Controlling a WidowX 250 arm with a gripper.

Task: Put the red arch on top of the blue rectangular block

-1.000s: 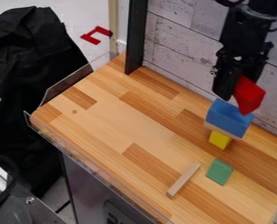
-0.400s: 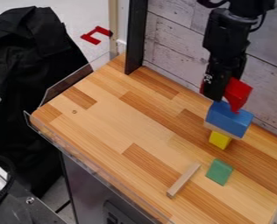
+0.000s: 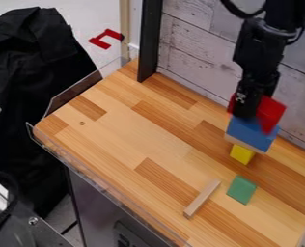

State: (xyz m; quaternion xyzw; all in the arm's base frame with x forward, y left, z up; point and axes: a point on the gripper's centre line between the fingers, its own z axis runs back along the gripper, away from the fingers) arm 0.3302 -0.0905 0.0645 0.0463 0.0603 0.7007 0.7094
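Though patchy, counter (image 3: 135, 140) beside wall (image 3: 194, 53).

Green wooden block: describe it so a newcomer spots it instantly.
On the striped wooden tabletop, find the small yellow wooden block at the stack's base. Below it in view, right of the slim bare-wood stick, is the green block. It alone is green, shorter and wider than the stick.

The arch (image 3: 271, 113) is over the rectangular block (image 3: 248, 131); I can't tell if they touch. Under that block is a plank (image 3: 245, 144), then a bottom block (image 3: 242, 155). In front, on the surface (image 3: 123, 125), is another block (image 3: 242, 189), with a stick (image 3: 201, 198) to its left.
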